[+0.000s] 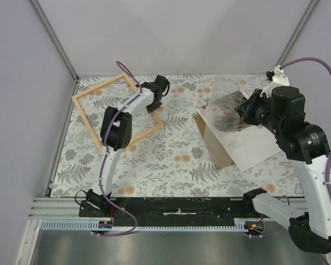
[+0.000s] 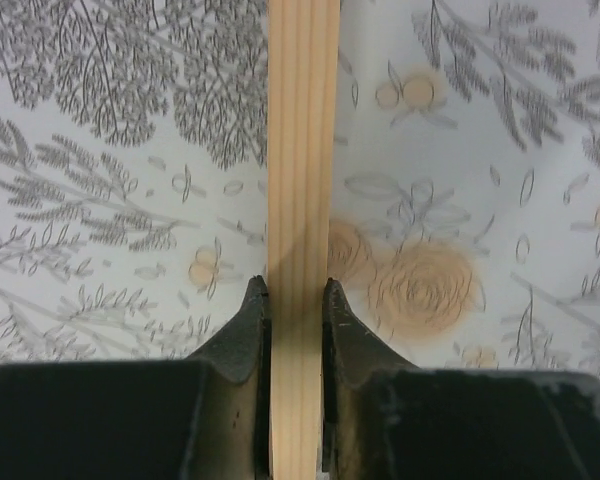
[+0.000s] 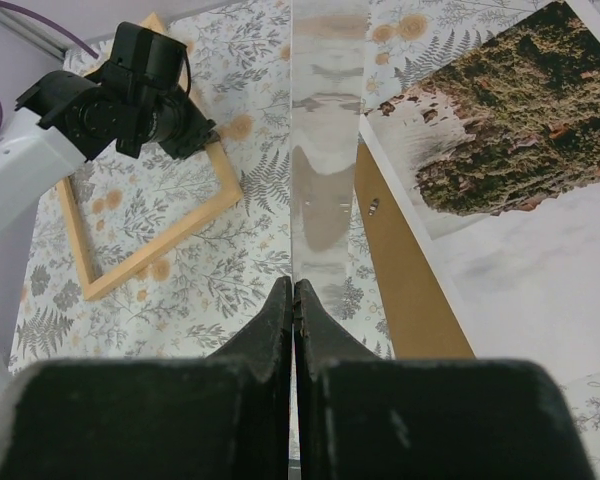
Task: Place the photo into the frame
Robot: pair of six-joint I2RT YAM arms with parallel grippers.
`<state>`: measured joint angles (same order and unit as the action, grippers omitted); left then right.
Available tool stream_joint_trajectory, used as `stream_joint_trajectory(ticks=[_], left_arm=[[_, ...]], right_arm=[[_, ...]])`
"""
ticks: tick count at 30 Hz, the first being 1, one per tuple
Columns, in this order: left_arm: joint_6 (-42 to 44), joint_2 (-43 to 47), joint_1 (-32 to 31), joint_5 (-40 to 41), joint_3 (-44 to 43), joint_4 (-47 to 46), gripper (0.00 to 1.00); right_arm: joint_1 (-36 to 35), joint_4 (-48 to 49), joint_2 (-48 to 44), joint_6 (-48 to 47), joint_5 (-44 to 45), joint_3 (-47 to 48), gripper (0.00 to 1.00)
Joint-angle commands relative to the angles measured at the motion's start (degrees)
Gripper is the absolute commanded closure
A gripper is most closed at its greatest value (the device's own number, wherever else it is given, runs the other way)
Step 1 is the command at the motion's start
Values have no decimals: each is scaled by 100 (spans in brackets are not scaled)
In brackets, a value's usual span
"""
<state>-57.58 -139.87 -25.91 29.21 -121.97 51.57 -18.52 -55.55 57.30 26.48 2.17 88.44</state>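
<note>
from above, the frame [image 1: 97,86] lies on the left of the bench [image 1: 171,160], with the left arm [image 1: 133,105] reaching to its right rail. the photo [image 1: 248,141] lies picture-up on the right, over a brown board [image 1: 218,152]. it is well apart from the frame, and the right arm [image 1: 306,141] leans over it.

at the left wrist, the left fingers [image 2: 245,330] are clenched on the frame's wooden rail, one on each side.

at the right wrist, the right fingers [image 3: 275,310] are pressed together on a thin glossy sheet [image 3: 325,150] seen almost edge-on. what that sheet is cannot be told for sure. the photo rests just to its right, with no finger on it.

the job looks to be in its early part: the frame is held and the photo is not yet in it. next, the photo would likely need lifting by an edge and carrying across. it would then need squaring with the opening before it is let down.
</note>
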Motion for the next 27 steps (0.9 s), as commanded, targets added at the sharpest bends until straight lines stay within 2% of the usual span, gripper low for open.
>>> stream_joint_trajectory(ticks=[1,6,11,15,21,27], left_arm=[[809,1311,-370,50,401,-86,98],[915,2524,-792,-213,1043,-261,98],[1003,3429,-1327,-696,1333,-270,98],[898,3905,-1601,-1276,1553,-752,98],[416,4319,-2005,-2217,2053,-2114,98],[-401,4820,-2041,-3060,3441,-4126,98]], right_arm=[[7,185,36,-117,231,147,100],[15,281,228,-169,450,129,100],[24,492,518,-213,381,164,100],[24,492,695,-213,363,349,100],[33,607,897,-196,240,428,100],[42,615,941,-248,275,498,100]])
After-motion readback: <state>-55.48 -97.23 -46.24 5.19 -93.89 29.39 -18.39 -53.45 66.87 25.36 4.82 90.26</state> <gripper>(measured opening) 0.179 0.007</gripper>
